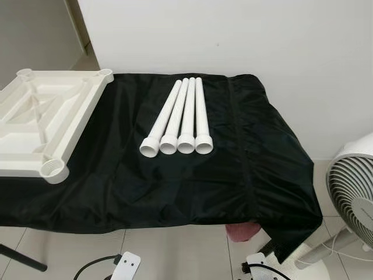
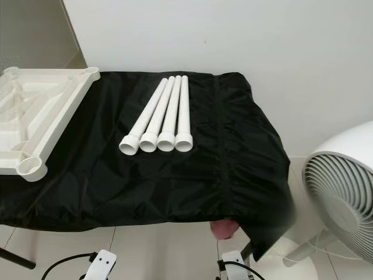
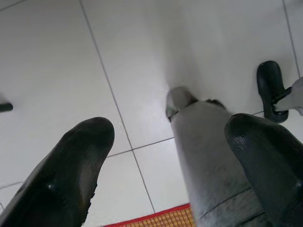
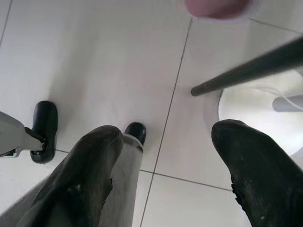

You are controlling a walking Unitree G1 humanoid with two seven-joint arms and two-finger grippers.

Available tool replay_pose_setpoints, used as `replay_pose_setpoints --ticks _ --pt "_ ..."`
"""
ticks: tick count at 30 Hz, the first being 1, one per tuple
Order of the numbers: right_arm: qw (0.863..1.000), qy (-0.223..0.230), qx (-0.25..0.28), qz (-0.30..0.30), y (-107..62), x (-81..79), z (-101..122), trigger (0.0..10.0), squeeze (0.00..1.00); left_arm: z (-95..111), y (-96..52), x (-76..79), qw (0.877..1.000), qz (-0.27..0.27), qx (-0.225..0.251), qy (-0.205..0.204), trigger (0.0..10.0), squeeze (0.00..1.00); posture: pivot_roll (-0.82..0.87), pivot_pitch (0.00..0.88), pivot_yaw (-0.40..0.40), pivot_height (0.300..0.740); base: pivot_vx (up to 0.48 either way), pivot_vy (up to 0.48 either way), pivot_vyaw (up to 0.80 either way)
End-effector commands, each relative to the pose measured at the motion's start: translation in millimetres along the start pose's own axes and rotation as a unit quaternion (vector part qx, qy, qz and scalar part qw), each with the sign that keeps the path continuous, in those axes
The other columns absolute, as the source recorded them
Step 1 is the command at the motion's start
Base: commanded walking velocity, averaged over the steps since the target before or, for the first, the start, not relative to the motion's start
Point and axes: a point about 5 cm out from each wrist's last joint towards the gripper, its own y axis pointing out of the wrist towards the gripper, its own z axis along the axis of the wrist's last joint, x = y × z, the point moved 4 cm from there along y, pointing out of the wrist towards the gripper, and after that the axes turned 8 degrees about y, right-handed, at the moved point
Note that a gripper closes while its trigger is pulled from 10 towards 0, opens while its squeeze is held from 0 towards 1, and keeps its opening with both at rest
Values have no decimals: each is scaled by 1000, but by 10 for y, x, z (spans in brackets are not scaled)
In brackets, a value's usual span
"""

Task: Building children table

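The left gripper (image 3: 165, 170) hangs low by the robot's side. Its two black fingers (image 3: 71, 175) are spread apart and hold nothing. Under it are white floor tiles (image 3: 57, 61), a grey robot leg (image 3: 208, 161) and a bit of red-edged mat (image 3: 161, 218).

The right gripper (image 4: 165, 175) hangs low too, with its fingers (image 4: 80, 184) wide apart and empty. Below it is the same white floor, a dark slanted pole (image 4: 246, 68) and the round white base of a fan (image 4: 255, 109).

Well above and ahead of both grippers is a black cloth (image 1: 145, 181) laid over a flat top. Four white table legs (image 1: 180, 116) lie side by side on it, touching, with their wide open ends nearest the robot. Far off to the left gripper's side rests the cream table top (image 1: 41, 122), flipped upside down, its round corner sockets facing up. Past the right gripper stands a white fan (image 1: 352, 198). A white wall (image 1: 233, 35) is behind it all.
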Motion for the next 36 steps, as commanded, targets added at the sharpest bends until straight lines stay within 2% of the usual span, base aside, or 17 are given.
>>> replay_pose_setpoints --ticks 1,30,36 --pt "1000 -1 -10 8 -2 -67 -46 10000 0 -141 -26 -66 999 39 -27 -2 10000 0 -54 0 39 740 0 341 0" --pt "1000 -7 -13 1 -14 -46 -83 10000 0 -154 -32 -91 999 44 -30 1 10000 0 -56 0 41 740 0 442 0" --pt "1000 -6 -13 1 -12 -47 -76 10000 0 -121 -28 -81 999 39 -20 14 10000 0 -53 0 41 740 0 0 0"
